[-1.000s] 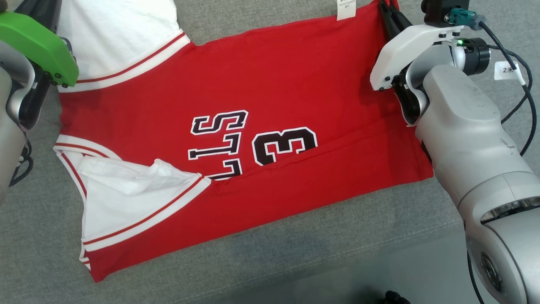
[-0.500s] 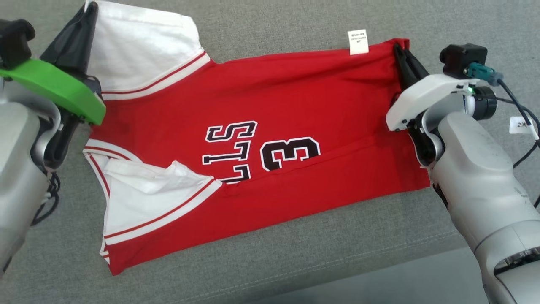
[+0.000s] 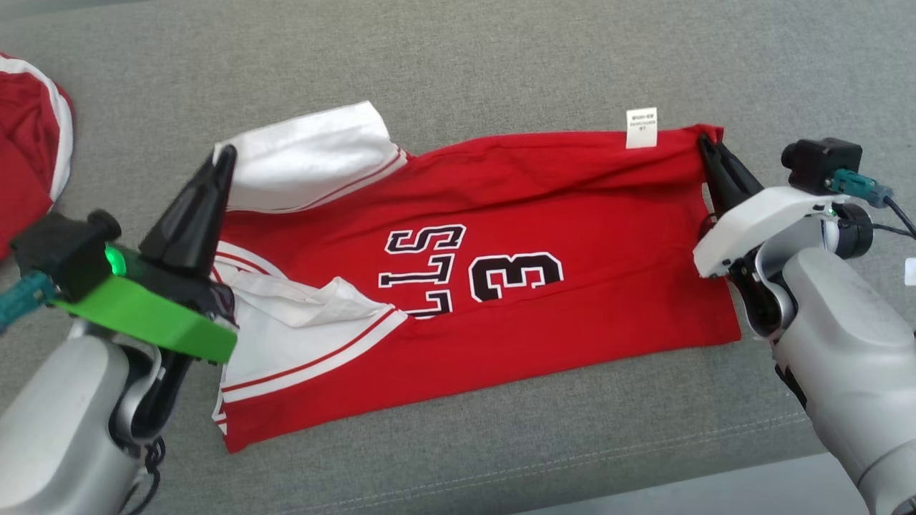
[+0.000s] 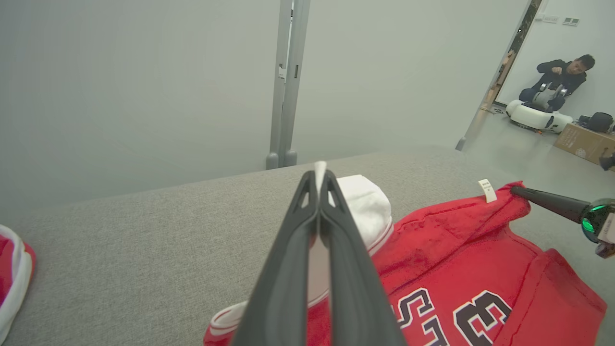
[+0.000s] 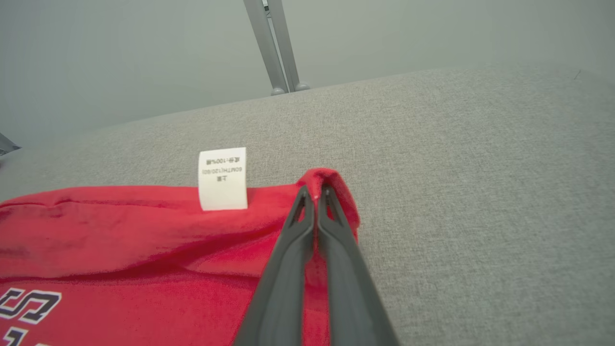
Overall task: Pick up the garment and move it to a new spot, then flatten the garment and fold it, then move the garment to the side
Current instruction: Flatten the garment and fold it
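Red-and-white knit jersey with black numerals (image 3: 572, 207) | spread across grey fabric cushion (image 3: 501, 57), far edge pinched up | my left gripper (image 3: 223, 154) clamped on white sleeve corner (image 3: 308, 164), my right gripper (image 3: 707, 143) clamped on red hem corner (image 5: 331, 180) | judgement: I'd carry both corners level, equal tension, no sag.

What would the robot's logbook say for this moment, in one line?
left pincer: shut on jersey, white corner | right pincer: shut on red corner | under: grey cushion
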Available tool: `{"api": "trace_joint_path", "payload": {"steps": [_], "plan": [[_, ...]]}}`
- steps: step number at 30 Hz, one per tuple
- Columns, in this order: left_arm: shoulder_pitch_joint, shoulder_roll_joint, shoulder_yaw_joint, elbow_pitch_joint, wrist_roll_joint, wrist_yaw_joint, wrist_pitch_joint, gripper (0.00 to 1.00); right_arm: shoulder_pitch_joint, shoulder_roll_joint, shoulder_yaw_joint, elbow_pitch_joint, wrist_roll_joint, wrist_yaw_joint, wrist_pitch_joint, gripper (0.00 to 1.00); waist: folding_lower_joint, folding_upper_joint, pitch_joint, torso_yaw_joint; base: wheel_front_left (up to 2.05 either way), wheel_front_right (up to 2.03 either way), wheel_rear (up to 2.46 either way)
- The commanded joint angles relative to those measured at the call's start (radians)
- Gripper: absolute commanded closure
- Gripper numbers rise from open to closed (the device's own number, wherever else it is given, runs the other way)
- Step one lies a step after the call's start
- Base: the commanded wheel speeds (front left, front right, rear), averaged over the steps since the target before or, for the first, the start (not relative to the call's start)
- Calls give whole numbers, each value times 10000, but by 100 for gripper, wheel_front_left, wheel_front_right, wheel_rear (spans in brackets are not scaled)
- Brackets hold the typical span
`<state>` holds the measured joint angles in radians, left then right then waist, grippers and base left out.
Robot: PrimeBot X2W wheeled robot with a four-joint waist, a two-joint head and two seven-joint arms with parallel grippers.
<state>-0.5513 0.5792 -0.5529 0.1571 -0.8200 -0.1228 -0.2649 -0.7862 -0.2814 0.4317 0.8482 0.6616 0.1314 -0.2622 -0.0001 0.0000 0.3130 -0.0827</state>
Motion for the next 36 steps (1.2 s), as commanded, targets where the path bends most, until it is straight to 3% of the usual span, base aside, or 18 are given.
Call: {"api": "trace_joint_path", "payload": {"steps": [1, 12, 30, 31, 32, 33, 34, 36], "plan": [[482, -88, 124, -233, 175, 12, 6, 100, 319, -146, 47, -87, 161, -12, -25, 100, 1, 0, -261, 248, 0, 0, 0], [3061, -1102, 570, -1131, 874, -56, 5, 100, 1524, -741, 257, -581, 929, -14, -26, 100, 1, 0, -760, 578, 0, 0, 0], [3673, -2193, 367, 990, 2123, -72, 4, 100, 2186, -958, 715, -306, 1540, -12, -25, 100, 1, 0, -1021, 884, 0, 0, 0], [3661, -2267, 428, 1150, 2186, -72, 3, 100, 2177, -943, 720, -297, 1596, -12, -26, 91, 1, 0, -1036, 880, 0, 0, 0], [3648, -2329, 498, 1321, 2282, -72, 4, 72, 2158, -928, 707, -303, 1611, -12, -26, 45, 1, 0, -1047, 872, 0, 0, 0], [3623, -2409, 531, 1404, 2360, -73, 4, 16, 2147, -923, 712, -283, 1605, -12, -26, 0, 1, 0, -1054, 867, 0, 0, 0], [3631, -2493, 593, 1500, 2360, -73, 4, 0, 2143, -928, 711, -255, 1595, -12, -27, 0, 1, 0, -1065, 865, 0, 0, 0], [3660, -2592, 666, 1584, 2406, -73, 4, 0, 2137, -951, 619, -234, 1571, -12, -27, 0, 1, 0, -1087, 865, 0, 0, 0]]}}
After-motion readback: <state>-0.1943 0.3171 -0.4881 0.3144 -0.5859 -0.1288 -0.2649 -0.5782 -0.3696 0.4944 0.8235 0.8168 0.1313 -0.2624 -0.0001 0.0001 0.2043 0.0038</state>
